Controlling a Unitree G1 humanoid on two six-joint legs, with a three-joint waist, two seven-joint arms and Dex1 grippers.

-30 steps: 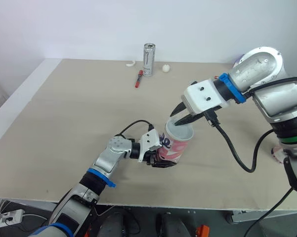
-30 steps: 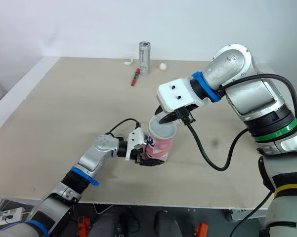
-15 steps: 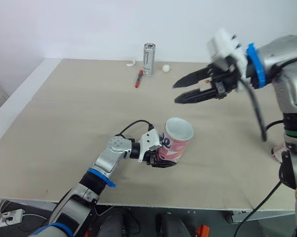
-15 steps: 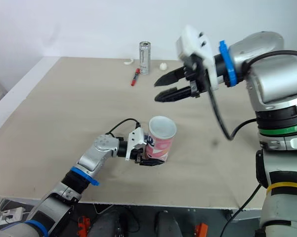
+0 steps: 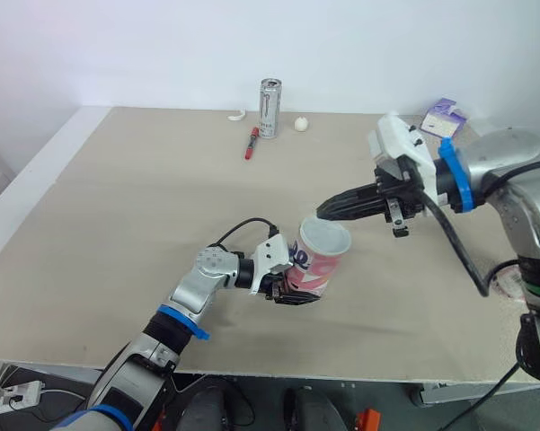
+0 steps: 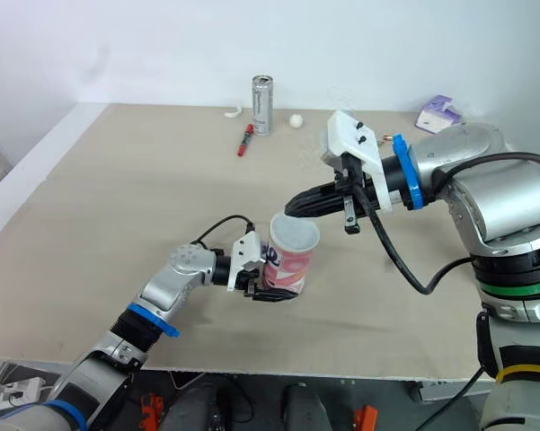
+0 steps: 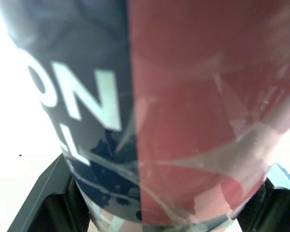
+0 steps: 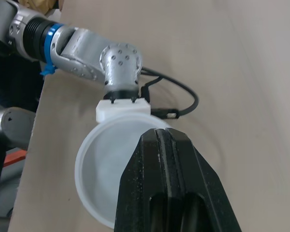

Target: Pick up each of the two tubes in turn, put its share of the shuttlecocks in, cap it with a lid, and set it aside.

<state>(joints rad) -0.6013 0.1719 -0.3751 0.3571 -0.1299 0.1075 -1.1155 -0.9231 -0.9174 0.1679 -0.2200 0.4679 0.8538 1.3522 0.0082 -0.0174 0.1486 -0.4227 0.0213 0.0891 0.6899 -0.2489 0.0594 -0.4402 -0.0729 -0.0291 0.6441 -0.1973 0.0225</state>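
Tube (image 5: 316, 268) and right gripper (image 5: 322, 214) sat close together over the front middle of the table (image 5: 144, 197). The tube, pink with a navy band and white lettering, was upright or nearly so and low over the surface; whether its base touched the tabletop could not be told. The left gripper (image 5: 287, 289) was clamped on its lower half from the robot's left, and in the left wrist view the dark fingers (image 7: 50, 198) showed at either side of the printed wall.

The tube's top was a pale, translucent white round with a raised rim. Whether that was a seated lid or an open mouth could not be told.

The right gripper reached in from the robot's right, lying almost level. Its two black fingers were pressed flat together with nothing between them. Their joined tips hung just above the far edge of the white rim. In the right wrist view they overlapped that rim's edge, but contact could not be confirmed.

Well apart from the tube, along the far edge, a silver can (image 5: 270, 108) stood upright. A red pen (image 5: 251, 142) lay just in front of it, a small white ball (image 5: 301, 125) sat beside it and a white curved scrap (image 5: 237, 115) lay on its other side. A purple and white box (image 5: 443, 117) lay at the far right.
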